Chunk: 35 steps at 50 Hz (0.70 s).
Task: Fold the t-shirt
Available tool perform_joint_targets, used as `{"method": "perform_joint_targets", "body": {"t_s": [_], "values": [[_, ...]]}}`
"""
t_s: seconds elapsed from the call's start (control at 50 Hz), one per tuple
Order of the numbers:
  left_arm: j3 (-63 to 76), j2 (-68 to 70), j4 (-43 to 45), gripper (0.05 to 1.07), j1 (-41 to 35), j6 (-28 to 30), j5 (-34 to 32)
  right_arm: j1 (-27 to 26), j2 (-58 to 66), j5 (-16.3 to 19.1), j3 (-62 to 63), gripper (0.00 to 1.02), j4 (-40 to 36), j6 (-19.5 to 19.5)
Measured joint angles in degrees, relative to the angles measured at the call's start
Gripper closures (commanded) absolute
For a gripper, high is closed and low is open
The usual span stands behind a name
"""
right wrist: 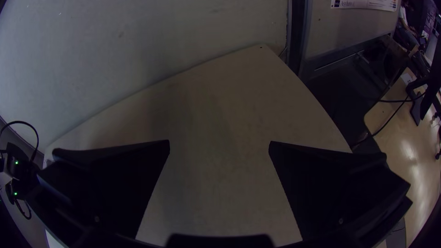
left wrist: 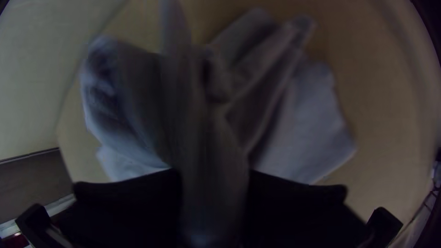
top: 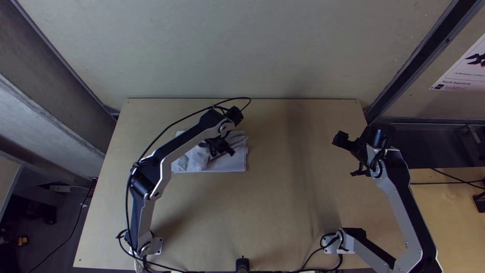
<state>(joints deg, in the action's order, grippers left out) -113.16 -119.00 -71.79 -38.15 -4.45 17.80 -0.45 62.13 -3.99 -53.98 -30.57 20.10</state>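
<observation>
Left hand (top: 222,150) grips t-shirt (top: 233,163), cloth bunched between fingers, left side of bench (top: 283,202). Right hand (top: 347,155) open, near right edge.

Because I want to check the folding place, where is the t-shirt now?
In the top view, the t-shirt is left of the table's middle, beneath the left gripper, whose jaws hold a gathered part.

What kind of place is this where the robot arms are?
Probably a robot lab or a testing room. A left arm and a right arm stand at a wooden table, with a pale t-shirt on it for practice, I'd guess.
</observation>
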Motion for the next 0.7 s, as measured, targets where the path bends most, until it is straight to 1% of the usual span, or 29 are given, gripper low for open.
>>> {"method": "perform_joint_targets", "body": {"t_s": [0.04, 0.12, 0.16, 0.2, 0.24, 0.32, 0.42, 0.7], "values": [[-2.8, -1.7, -1.2, 0.1, -0.6, -1.3, -4.7, 0.0, 0.0, 0.0, 0.6, 0.03, 0.2, 0.0], [-10.9, -6.4, -1.7, 0.1, -1.5, -4.9, -16.9, 0.2, 0.0, 0.0, 2.1, 0.03, 1.0, 0.0], [-14.6, -8.2, 0.8, 0.1, -1.7, -7.3, -24.1, 0.4, 0.0, 0.0, 2.7, 0.03, 1.0, 0.0], [-16.6, -9.3, 4.3, 0.1, -1.9, -9.7, -29.4, 0.8, 0.0, 0.0, 3.2, 0.03, 1.0, 0.0], [-18.1, -9.9, 6.1, 0.1, -2.1, -11.4, -31.5, 1.1, 0.0, 0.0, 3.6, 0.03, 1.0, 0.0], [-20.1, -10.4, 7.9, 0.1, -2.3, -13.8, -33.5, 1.6, -0.4, 0.0, 4.1, 0.03, 1.1, 0.0], [-21.0, -10.4, 8.1, 0.1, -2.3, -15.1, -33.9, 1.6, -1.1, 0.0, 4.2, 0.03, 1.2, 0.0], [-19.1, -9.9, 7.2, 0.1, -0.8, -14.4, -33.6, 0.6, -1.7, 0.0, 4.0, 0.03, 1.4, -2.0]]}}
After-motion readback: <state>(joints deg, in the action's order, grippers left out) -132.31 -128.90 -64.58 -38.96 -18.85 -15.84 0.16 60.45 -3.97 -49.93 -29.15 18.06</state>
